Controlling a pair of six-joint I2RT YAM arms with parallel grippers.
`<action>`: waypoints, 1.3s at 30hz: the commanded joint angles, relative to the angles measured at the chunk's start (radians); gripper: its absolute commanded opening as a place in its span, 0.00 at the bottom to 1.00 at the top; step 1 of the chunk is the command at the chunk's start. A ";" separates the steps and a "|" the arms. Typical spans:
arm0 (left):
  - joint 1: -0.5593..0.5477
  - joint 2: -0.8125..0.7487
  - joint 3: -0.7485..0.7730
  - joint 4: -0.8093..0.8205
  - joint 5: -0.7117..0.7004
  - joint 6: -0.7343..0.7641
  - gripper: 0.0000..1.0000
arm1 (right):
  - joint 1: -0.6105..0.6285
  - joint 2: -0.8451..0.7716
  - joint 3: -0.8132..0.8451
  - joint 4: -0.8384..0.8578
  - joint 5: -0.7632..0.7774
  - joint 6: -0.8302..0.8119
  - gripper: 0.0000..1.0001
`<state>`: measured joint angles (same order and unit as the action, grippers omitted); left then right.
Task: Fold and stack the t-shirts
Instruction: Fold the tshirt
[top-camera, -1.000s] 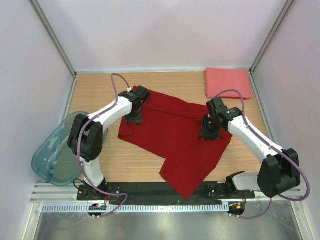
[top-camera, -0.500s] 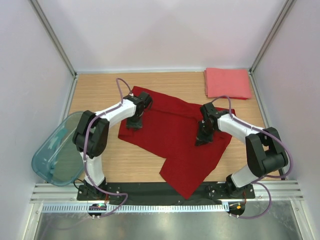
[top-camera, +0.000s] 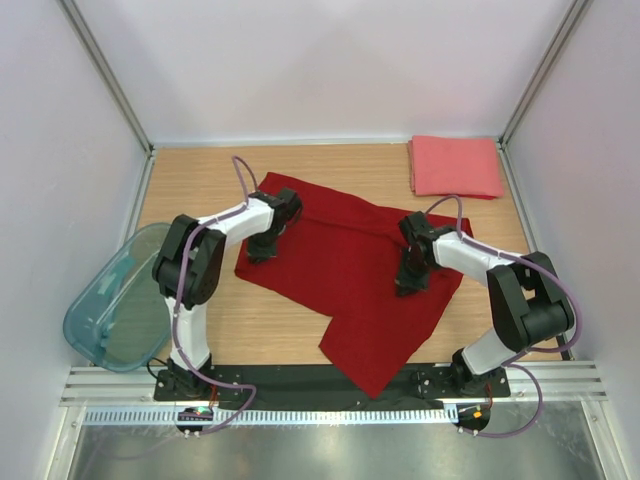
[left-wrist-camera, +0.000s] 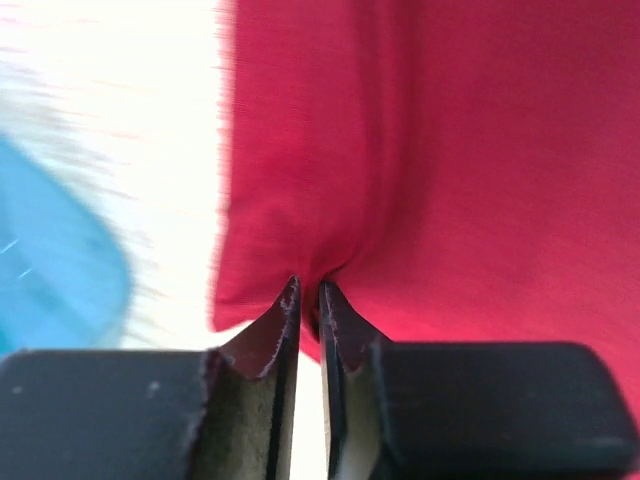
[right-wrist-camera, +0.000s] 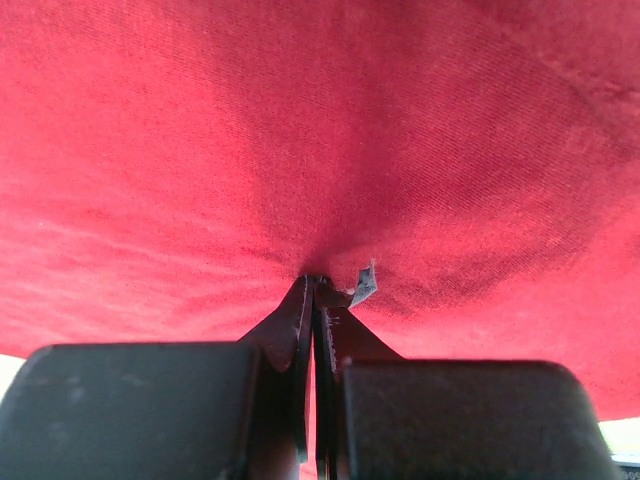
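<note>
1. Left end effector (left-wrist-camera: 308, 292) first: its wrist view shows the fingers pressed almost together, pinching a small pucker of the dark red t-shirt (top-camera: 350, 270) close to the cloth's left edge.
2. Right end effector (right-wrist-camera: 315, 285) does the same, with its fingers squeezed onto a pinch of that shirt and red cloth filling its whole wrist view.
3. Only the overhead view gives the layout: the red shirt lies spread and crooked across the middle of the worktop (top-camera: 200, 180), one corner reaching the near edge.
4. The salmon-pink t-shirt (top-camera: 455, 166), folded, sits in the far right corner, apart from the red one.
5. The teal bin (top-camera: 105, 310) sits at the left edge, and the left wrist view catches it only as a blue blur.
</note>
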<state>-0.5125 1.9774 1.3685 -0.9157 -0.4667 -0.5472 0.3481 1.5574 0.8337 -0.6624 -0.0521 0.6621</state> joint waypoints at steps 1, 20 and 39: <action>0.057 -0.063 0.046 -0.074 -0.137 -0.049 0.11 | 0.002 0.007 -0.033 -0.014 0.135 0.040 0.01; 0.089 -0.220 0.133 -0.052 0.105 -0.063 0.59 | -0.018 -0.023 0.022 -0.046 0.143 -0.009 0.01; 0.017 -0.095 -0.057 0.040 0.158 -0.092 0.37 | -0.018 -0.011 -0.025 0.003 0.103 0.016 0.01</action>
<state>-0.4961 1.8992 1.3140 -0.9173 -0.3264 -0.6250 0.3359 1.5421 0.8326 -0.6834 0.0269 0.6827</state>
